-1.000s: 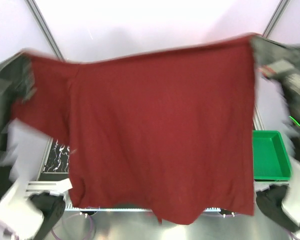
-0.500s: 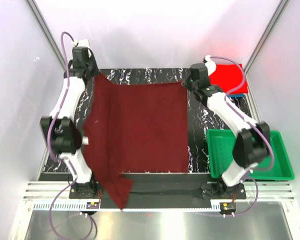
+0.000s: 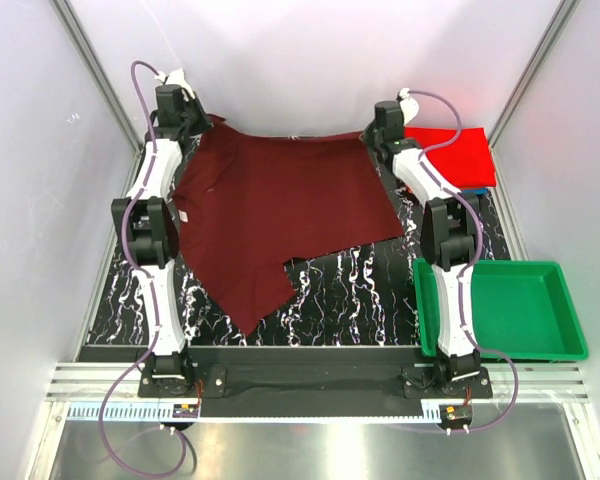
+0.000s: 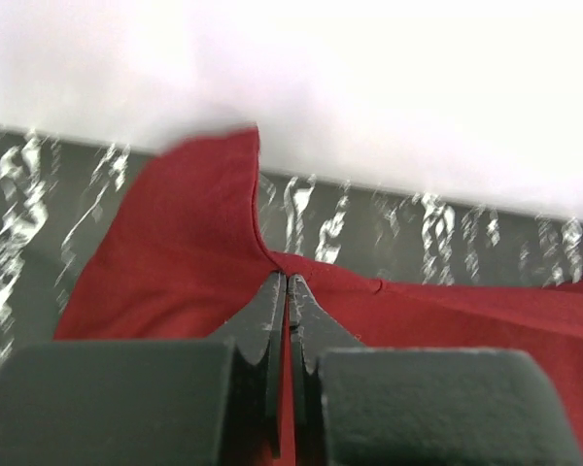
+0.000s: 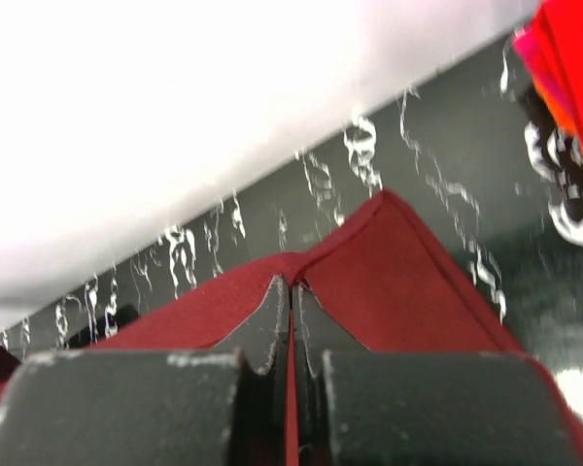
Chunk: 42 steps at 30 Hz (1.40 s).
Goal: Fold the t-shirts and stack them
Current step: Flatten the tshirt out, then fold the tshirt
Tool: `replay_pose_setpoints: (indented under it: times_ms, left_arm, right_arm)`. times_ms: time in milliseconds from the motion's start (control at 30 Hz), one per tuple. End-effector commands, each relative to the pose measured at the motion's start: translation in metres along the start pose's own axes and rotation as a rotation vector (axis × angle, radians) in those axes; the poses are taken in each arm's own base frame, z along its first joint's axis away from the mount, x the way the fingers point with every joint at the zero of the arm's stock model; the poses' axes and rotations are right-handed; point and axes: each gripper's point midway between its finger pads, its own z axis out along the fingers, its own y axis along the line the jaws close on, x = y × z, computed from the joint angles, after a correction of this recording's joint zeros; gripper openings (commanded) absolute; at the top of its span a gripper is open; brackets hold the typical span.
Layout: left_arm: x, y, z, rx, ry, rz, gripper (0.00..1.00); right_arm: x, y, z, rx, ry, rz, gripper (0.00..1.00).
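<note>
Pinching the far edge of the maroon t-shirt (image 3: 280, 205), my left pincer (image 4: 287, 282) has its two dark fingers closed together on a fold of the cloth at the far left corner of the black, white-veined surface (image 3: 350, 300). My right pincer (image 5: 291, 283) is likewise closed tight on the same shirt's far edge, over toward the far right, with a small peak of maroon cloth rising just beyond its fingertips in the right wrist view.

Between the two pincers the shirt's far edge runs along the back of the surface, close to the white wall (image 3: 310, 60). From there the garment lies spread toward me, unevenly: a short sleeve juts out on the left beside my left arm, the near hem runs on a slant, and one long flap reaches down to the near left part of the surface.

Beside my right pincer, in the far right corner, a bright red t-shirt (image 3: 450, 155) lies flat and folded. A thin strip of a blue t-shirt (image 3: 473, 190) shows at its near edge. A green tray (image 3: 570, 340) sits at the near right, alongside my right arm.
</note>
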Motion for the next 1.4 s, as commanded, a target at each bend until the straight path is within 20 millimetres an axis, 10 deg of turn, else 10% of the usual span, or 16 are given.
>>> replay_pose_setpoints:
  times_ms: [0, 500, 967, 1367]
  left_arm:
    - [-0.036, -0.024, 0.009, 0.108, -0.112, -0.04, 0.01]
    - [-0.002, -0.02, -0.049, -0.168, 0.003, -0.082, 0.0]
    - [0.092, -0.022, -0.105, -0.234, 0.217, -0.352, 0.0]
    - [0.181, -0.029, -0.11, -0.248, 0.377, -0.503, 0.0]
  right_arm:
    - [-0.033, 0.024, 0.002, -0.092, -0.04, -0.013, 0.0]
    - [-0.036, -0.014, 0.044, -0.13, 0.099, 0.029, 0.0]
    - [-0.022, -0.071, 0.04, -0.046, 0.201, 0.011, 0.0]
    - [-0.006, -0.074, 0.032, -0.084, 0.26, 0.003, 0.0]
